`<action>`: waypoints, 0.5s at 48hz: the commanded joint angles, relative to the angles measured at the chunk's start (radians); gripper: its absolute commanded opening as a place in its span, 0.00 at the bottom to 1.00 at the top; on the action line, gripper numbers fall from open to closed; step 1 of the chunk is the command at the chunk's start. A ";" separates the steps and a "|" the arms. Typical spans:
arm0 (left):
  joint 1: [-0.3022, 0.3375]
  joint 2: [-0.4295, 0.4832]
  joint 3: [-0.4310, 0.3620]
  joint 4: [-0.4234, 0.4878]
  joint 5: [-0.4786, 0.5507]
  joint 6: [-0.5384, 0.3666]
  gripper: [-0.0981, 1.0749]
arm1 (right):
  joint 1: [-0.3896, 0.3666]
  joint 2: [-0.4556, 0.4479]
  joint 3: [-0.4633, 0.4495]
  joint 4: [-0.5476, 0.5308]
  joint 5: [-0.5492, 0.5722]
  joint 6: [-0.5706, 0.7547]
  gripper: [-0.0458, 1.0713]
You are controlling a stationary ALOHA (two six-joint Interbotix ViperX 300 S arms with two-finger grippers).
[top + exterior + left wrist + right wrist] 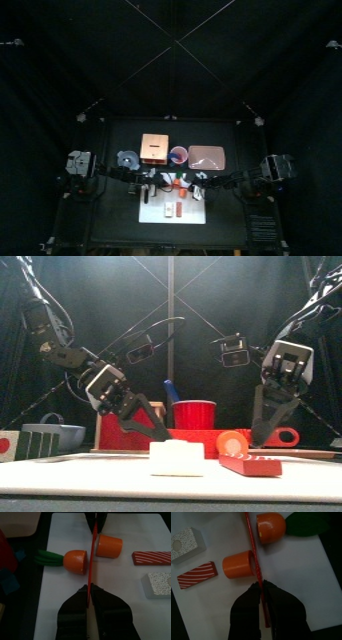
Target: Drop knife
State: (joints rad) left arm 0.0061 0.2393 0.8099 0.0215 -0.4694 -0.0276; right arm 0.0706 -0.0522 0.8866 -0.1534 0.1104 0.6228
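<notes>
The knife (92, 557) is a broad red blade lying over the white board (133, 527), between two carrot halves (75, 561) (109, 546). My left gripper (89, 592) is shut on its near end. In the right wrist view the knife (252, 557) runs up from my right gripper (260, 587), which is shut on it too, past the carrot halves (238, 564) (270, 526). From above, both grippers (158, 183) (187, 182) meet over the board (171, 212). I can make out the knife in the front view.
A striped salmon block (152, 557) and a white speckled block (159, 584) lie on the board beside the carrot. Behind it stand a red cup (197, 414), a wooden box (156, 147) and a pink plate (207, 157).
</notes>
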 commanded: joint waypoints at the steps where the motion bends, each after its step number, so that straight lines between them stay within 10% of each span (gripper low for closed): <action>1: -0.003 -0.025 0.002 -0.006 0.006 -0.003 0.45 | 0.006 -0.018 -0.009 0.012 0.000 0.006 0.24; 24: -0.014 -0.066 0.002 -0.023 0.021 0.000 0.46 | 0.008 -0.089 -0.009 0.002 0.046 0.005 0.24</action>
State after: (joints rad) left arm -0.0123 0.2056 0.8161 0.0031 -0.4510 -0.0291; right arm 0.0798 -0.0966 0.8836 -0.1519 0.1427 0.6228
